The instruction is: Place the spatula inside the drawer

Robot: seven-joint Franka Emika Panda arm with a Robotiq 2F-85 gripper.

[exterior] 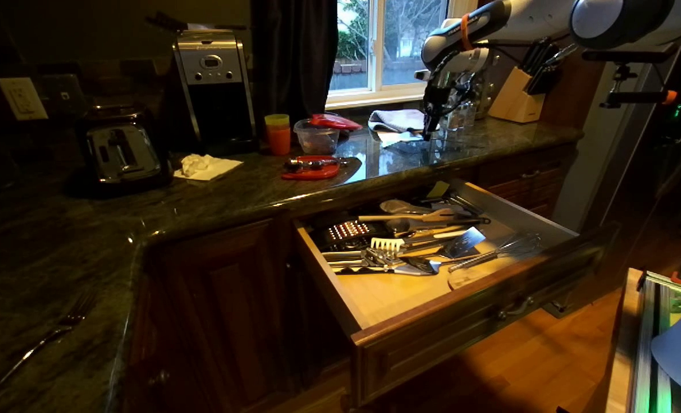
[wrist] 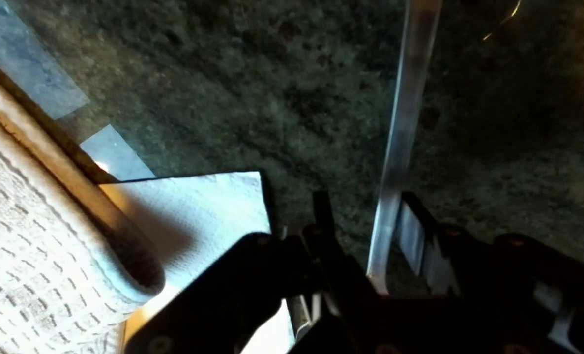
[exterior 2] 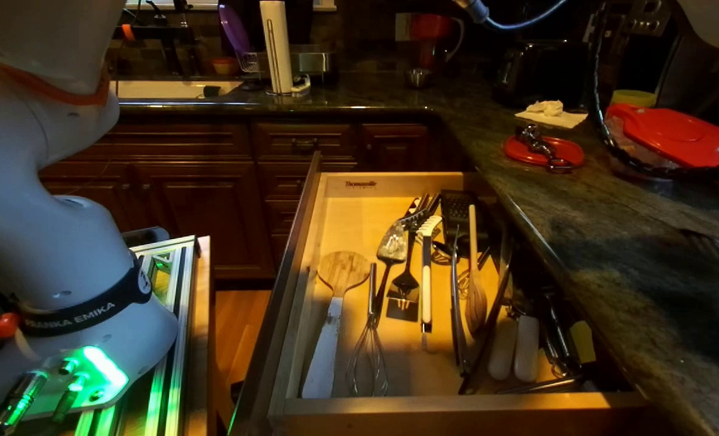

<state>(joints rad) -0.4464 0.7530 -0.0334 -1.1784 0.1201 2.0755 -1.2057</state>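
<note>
The claw [wrist: 364,201] stood spread, a slim strip [wrist: 406,123] between its fingers [wrist: 411,236], likely for lifting into the pulled-out drawer [exterior: 443,324].

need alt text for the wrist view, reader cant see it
Black two-fingered gripper with open jaws above a dark mottled stone counter; a long narrow glossy grey strip of unclear identity shows between them. At lower left, a folded white towel with dark dashed stitching overlaps a white sheet.

In an exterior view, the drawer [exterior 2: 359,221] lies bare between ten and eleven o'clock; utensils [exterior 2: 426,284] crowd its middle.
</note>
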